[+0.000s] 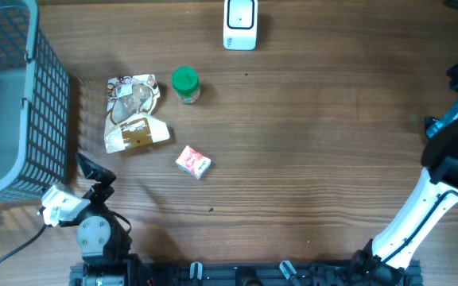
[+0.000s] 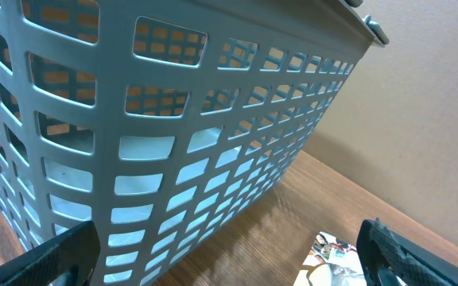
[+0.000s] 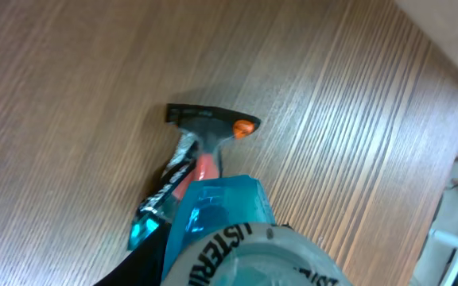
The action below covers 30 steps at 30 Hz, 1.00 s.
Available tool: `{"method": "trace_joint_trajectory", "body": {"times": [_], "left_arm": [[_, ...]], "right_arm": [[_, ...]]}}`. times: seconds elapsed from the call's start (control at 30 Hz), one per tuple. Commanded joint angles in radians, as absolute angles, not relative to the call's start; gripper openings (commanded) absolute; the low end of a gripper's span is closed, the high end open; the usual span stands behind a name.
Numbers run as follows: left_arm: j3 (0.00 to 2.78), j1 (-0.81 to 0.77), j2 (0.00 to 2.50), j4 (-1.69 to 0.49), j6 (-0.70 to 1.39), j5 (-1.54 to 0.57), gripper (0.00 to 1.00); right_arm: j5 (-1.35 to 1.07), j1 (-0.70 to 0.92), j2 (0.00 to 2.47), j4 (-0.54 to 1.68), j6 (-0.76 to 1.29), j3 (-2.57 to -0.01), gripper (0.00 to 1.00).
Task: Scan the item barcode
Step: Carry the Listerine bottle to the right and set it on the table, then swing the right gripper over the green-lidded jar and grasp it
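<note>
My right gripper [image 1: 450, 127] is at the table's far right edge, shut on a blue mouthwash bottle [image 3: 217, 210]. Its white cap [image 3: 253, 258] fills the bottom of the right wrist view, and the bottle hangs over a tool with a black and orange head. No barcode shows on it. The white scanner [image 1: 240, 24] stands at the back centre, far to the left of that gripper. My left gripper [image 2: 229, 266] is open at the front left next to the basket, with nothing between its black fingers [image 2: 54, 258].
A grey mesh basket [image 1: 50, 103] takes up the left side. To its right are a snack bag [image 1: 133, 115], a green-capped jar [image 1: 185, 83] and a small red-and-white box [image 1: 193, 162]. Bare wood lies between these and the right arm.
</note>
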State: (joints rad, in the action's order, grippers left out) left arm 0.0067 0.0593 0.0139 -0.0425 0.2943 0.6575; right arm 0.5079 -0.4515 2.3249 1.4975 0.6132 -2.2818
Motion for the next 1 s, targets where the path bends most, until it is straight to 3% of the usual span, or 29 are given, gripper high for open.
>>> {"method": "trace_joint_trajectory", "body": {"times": [0.0, 0.07, 0.1, 0.13, 0.33, 0.47, 0.57, 0.7, 0.83, 0.97], "left_arm": [[0.006, 0.064, 0.007, -0.049, 0.293, 0.664, 1.0], [0.006, 0.064, 0.007, -0.049, 0.293, 0.664, 1.0], [0.006, 0.064, 0.007, -0.049, 0.293, 0.664, 1.0], [0.006, 0.064, 0.007, -0.05, 0.293, 0.664, 1.0], [0.006, 0.064, 0.007, -0.049, 0.293, 0.664, 1.0], [0.006, 0.064, 0.007, -0.05, 0.293, 0.664, 1.0], [0.006, 0.064, 0.007, -0.049, 0.293, 0.664, 1.0], [0.006, 0.064, 0.007, -0.049, 0.293, 0.664, 1.0], [0.006, 0.064, 0.007, -0.049, 0.293, 0.664, 1.0], [0.006, 0.064, 0.007, -0.049, 0.293, 0.664, 1.0]], "right_arm": [[0.462, -0.47, 2.316, 1.512, 0.628, -2.297, 0.45], [0.461, -0.47, 2.316, 1.513, 0.631, -2.297, 0.62], [0.462, -0.469, 2.315, 1.517, 0.64, -2.297, 0.78], [0.469, -0.468, 2.312, 1.522, 0.654, -2.297, 1.0], [0.448, -0.413, 2.162, 1.561, 0.711, -2.306, 1.0], [0.279, -0.166, 2.048, 1.588, 0.754, -2.306, 1.0], [0.191, 0.102, 2.057, 1.581, 0.933, -2.305, 1.0], [0.117, 0.445, 2.125, 1.38, 1.193, -2.305, 1.0], [0.011, 0.579, 2.212, 1.198, 1.405, -2.305, 1.0], [-0.122, 0.612, 2.313, 1.082, 1.634, -2.305, 1.0]]}}
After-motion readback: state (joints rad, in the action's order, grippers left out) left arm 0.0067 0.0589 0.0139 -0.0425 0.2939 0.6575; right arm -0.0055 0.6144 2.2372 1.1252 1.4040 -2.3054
